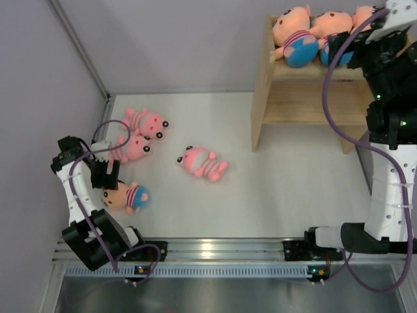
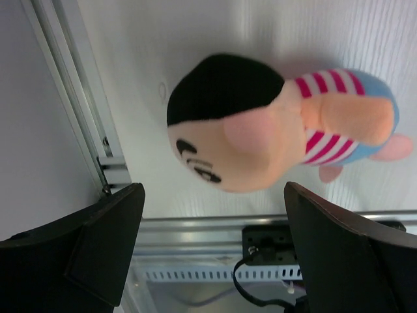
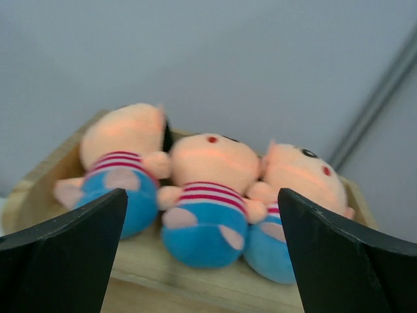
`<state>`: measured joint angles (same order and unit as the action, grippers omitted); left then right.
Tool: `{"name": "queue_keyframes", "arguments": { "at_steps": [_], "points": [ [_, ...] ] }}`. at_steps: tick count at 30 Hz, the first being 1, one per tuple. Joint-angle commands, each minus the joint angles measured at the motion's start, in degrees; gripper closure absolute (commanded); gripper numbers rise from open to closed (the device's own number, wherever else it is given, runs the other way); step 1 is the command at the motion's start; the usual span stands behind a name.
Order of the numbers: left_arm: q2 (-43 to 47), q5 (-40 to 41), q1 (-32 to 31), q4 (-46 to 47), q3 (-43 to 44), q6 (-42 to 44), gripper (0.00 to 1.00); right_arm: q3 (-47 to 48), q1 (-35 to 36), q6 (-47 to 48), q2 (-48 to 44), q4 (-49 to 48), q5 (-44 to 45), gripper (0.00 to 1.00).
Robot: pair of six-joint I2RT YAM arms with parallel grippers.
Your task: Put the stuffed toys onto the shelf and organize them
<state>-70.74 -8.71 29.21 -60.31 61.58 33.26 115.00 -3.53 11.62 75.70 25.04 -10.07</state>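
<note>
While L gripper (image 2: 212, 195) hangs wide open over a peach-faced plush doll w/ pink-striped shirt (image 2: 260, 124) on the white table (image 2: 195, 39), R gripper (image 3: 202, 195) gapes empty by three such dolls (image 3: 208, 163) atop the light wood shelf (image 3: 195, 283). Only top cam shows three all-pink plush dolls (image 1: 203, 163) on the table.

Left arm (image 1: 78, 195): folded close to its base, wrist pitched downward. Left pincer (image 2: 214, 189): fingers spread wide, gripping nothing. Right arm (image 1: 391, 176): stretched far forward and raised, wrist roughly level. Right pincer (image 3: 202, 192): fingers spread wide, gripping nothing.
</note>
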Motion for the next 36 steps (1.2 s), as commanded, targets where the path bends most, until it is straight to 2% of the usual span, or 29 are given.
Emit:
{"name": "queue_keyframes", "arguments": {
  "at_steps": [1, 6, 10, 13, 14, 16, 19, 20, 22, 23, 26, 29, 30, 34, 36],
  "points": [
    [3.2, -6.0, 6.8, -9.6, 0.7, 9.6, 0.06, 2.5, 11.6, 7.4, -0.6, 3.5, 1.5, 0.01],
    [1.7, -6.7, 9.8, -9.5, -3.4, 12.7, 0.06, 2.1, 18.2, 7.5, 1.5, 4.0, 0.6, 0.01],
    [-1.5, -11.3, 10.0, -5.8, -4.8, 13.9, 0.07, 0.8, 25.3, 11.1, 2.6, 5.9, 1.6, 0.0],
    [-4.5, -13.7, 10.0, 0.7, -5.4, 11.8, 0.09, -2.3, 29.3, 12.2, 2.0, 5.4, 1.4, 0.01],
    [-5.1, -13.4, 10.0, 5.8, -5.9, 10.4, 0.09, -3.1, 29.9, 12.1, 1.8, 4.5, 0.6, 0.01],
    [-6.9, -11.7, 10.0, 9.8, -6.7, 7.1, 0.11, -5.2, 31.8, 12.0, 1.6, 4.1, 0.2, 0.01],
    [-10.2, -12.6, 9.9, 12.3, -6.4, 5.1, 0.35, -8.3, 34.2, 11.8, 1.4, 3.3, -0.7, 0.01],
    [-10.6, -13.5, 9.9, 12.3, -6.4, 4.6, 0.57, -9.0, 34.7, 11.8, 1.2, 3.0, -1.7, 0.01],
    [-9.9, -16.5, 9.8, 12.2, -6.7, 4.1, 0.82, -11.7, 36.3, 11.9, 1.3, 2.1, -3.0, 0.01],
    [-9.4, -17.2, 9.6, 12.2, -6.9, 3.8, 1.0, -12.8, 37.0, 12.0, 1.3, 1.7, -4.9, 0.01],
    [-6.7, -18.6, 7.4, 12.2, -7.8, 2.6, 1.0, -17.8, 39.6, 14.0, 1.8, -0.1, -10.1, 0.01],
    [-3.6, -18.2, 1.7, 12.2, -8.5, -0.1, 1.0, -23.4, 43.6, 18.1, 2.3, -2.0, -14.7, 0.02],
    [-1.7, -17.7, -2.7, 12.2, -8.4, -1.7, 1.0, -26.4, 44.7, 19.9, 2.3, -2.9, -15.5, 0.03],
    [2.8, -19.9, -12.7, 11.8, -6.0, -4.8, 1.0, -33.1, 49.9, 20.1, 3.2, -8.9, -19.9, 0.07],
    [3.3, -23.7, -15.6, 10.6, -2.4, -6.6, 1.0, -35.8, 51.3, 19.2, 4.5, -11.8, -21.4, 0.12]
  ]
}}
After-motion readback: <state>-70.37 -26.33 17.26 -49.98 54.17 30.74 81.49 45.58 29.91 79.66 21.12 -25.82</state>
